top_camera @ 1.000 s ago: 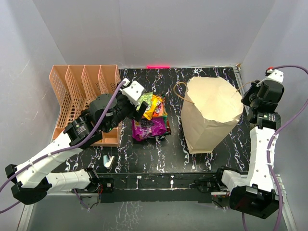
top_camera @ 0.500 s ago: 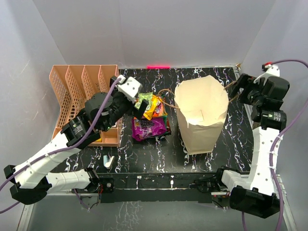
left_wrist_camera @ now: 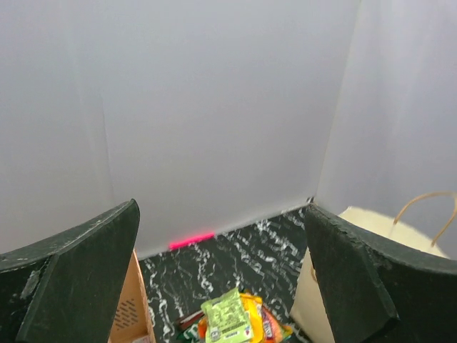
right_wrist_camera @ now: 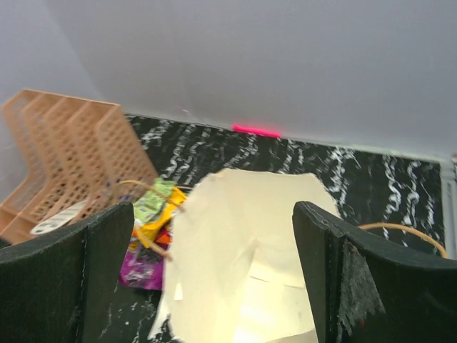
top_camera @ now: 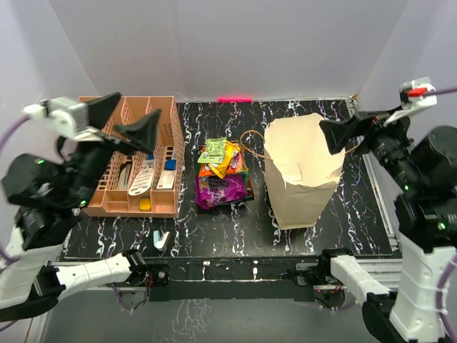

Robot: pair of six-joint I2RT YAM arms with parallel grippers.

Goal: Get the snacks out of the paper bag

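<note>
The snacks (top_camera: 223, 175) lie in a small heap on the black marbled table, left of the paper bag. A light green packet (top_camera: 213, 151) is on top, with orange-yellow ones beside it and a shiny purple one (top_camera: 223, 190) in front. The cream paper bag (top_camera: 303, 175) stands upright with its mouth open and its cord handles hanging loose. My left gripper (top_camera: 125, 121) is raised high over the rack, open and empty. My right gripper (top_camera: 350, 127) hangs open and empty above the bag's right side. The left wrist view shows the snacks (left_wrist_camera: 232, 321) far below, and the right wrist view looks down on the bag (right_wrist_camera: 250, 264).
A peach lattice file rack (top_camera: 96, 118) stands at the left with small stationery pieces in its slots. A small white piece (top_camera: 162, 239) lies near the front edge. Grey walls close in the back and both sides, with a pink mark (top_camera: 235, 98) at the back.
Both arms have risen away from the table. The left gripper left the snack heap and opened wide. The right gripper opened, and the bag swung from tilted to upright.
</note>
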